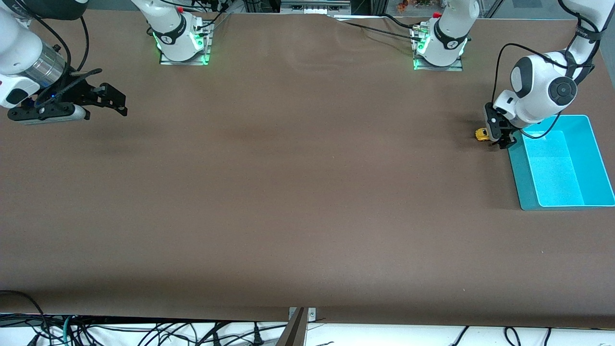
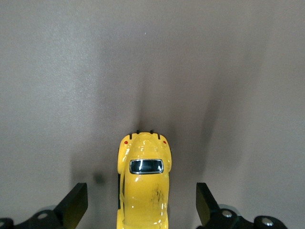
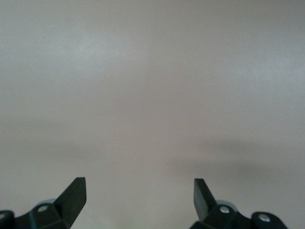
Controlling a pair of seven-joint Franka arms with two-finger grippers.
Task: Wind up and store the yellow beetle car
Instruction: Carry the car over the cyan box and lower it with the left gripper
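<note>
Risk: left gripper [image 2: 141,205] spread astride yellow beetle car [image 2: 143,188] beside blue bin [image 1: 591,158]; off-centre squeeze could squirt it away. Right gripper [image 3: 139,196] spread, waiting.

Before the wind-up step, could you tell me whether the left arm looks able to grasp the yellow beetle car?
Probably yes: the left gripper is open, straddling the yellow beetle car, with nothing between them.

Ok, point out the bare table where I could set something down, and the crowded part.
Bare: the brown table between the two arms. Crowded: the left arm's end, where the open left gripper straddles the yellow beetle car beside the blue bin. The open right gripper waits over its end.
</note>
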